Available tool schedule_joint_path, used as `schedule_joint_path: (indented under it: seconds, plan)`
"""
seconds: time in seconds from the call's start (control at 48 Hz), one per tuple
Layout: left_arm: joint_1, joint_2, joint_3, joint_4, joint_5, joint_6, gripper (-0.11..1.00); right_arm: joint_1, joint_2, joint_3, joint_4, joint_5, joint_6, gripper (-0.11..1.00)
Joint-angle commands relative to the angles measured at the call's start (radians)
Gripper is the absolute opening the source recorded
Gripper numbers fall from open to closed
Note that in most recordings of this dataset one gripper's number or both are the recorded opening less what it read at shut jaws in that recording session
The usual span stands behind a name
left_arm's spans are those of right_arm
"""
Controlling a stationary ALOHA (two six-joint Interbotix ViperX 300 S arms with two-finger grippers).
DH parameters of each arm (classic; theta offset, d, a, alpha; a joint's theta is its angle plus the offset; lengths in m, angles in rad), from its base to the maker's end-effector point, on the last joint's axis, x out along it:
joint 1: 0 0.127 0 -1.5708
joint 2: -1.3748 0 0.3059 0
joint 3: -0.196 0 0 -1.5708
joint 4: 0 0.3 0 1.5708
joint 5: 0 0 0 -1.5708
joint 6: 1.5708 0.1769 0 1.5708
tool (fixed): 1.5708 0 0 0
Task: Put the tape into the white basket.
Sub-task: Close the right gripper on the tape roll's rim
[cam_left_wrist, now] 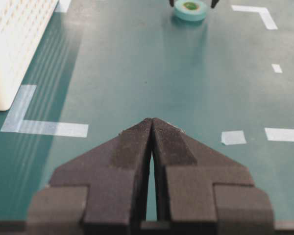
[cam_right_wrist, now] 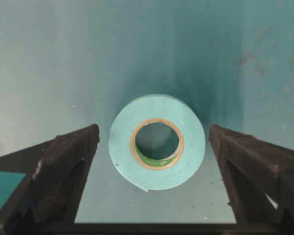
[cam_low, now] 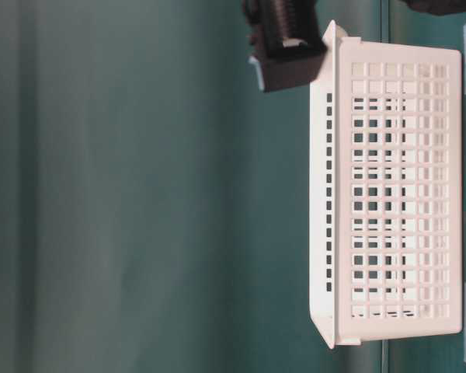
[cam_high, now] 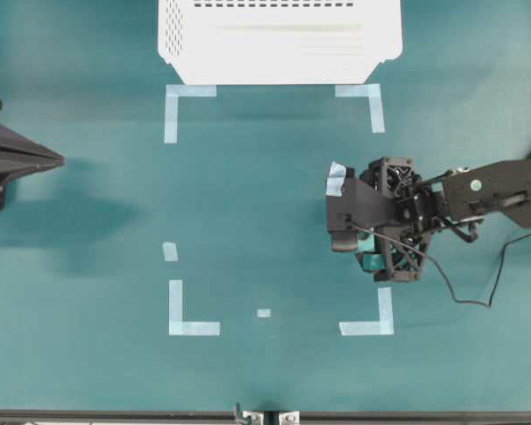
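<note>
The teal bench (cam_high: 88,266) carries the white basket (cam_high: 279,40) at its far edge, midway along, with pale corner marks (cam_high: 193,328) framing the bare middle. The right tool (cam_right_wrist: 152,142) hangs spread wide over the tape (cam_right_wrist: 157,142), which lies flat right of the bench's middle, well apart from the basket. The left tool (cam_left_wrist: 152,129) rests pressed together at the left edge. To grip well, I would sink lower, keep the roll centred between the fingers (cam_right_wrist: 63,161), then pinch across its outer wall. The surface looks matte and lightly scuffed; no room shows beyond it.
</note>
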Motion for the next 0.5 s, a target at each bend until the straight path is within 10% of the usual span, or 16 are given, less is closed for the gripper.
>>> schedule_joint_path:
  seconds: [0.0, 0.479]
  plan:
    - [0.002, 0.015, -0.026, 0.000, -0.005, 0.002, -0.11, 0.003, -0.002, -0.008, 0.003, -0.006, 0.006, 1.00]
    - [0.002, 0.015, -0.028, 0.000, -0.003, 0.002, -0.11, 0.005, 0.031, 0.003, -0.002, -0.046, 0.035, 1.00]
